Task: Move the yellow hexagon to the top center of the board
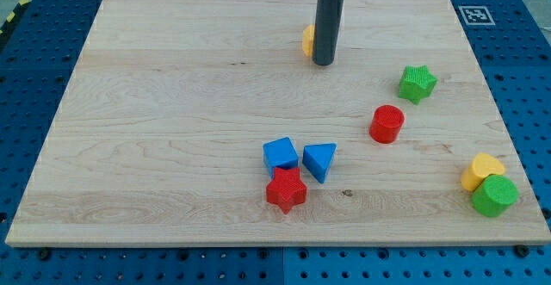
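The yellow hexagon (307,40) lies near the view's top centre of the wooden board (155,130). Only its left part shows; the rest is hidden behind my rod. My tip (324,62) rests on the board just to the right of the hexagon and slightly below it, touching or nearly touching it.
A green star (417,83) and a red cylinder (387,123) lie at the right. A blue cube (280,155), a blue triangle (319,160) and a red star (286,190) cluster at bottom centre. A yellow heart-like block (480,171) and a green cylinder (494,195) sit at bottom right.
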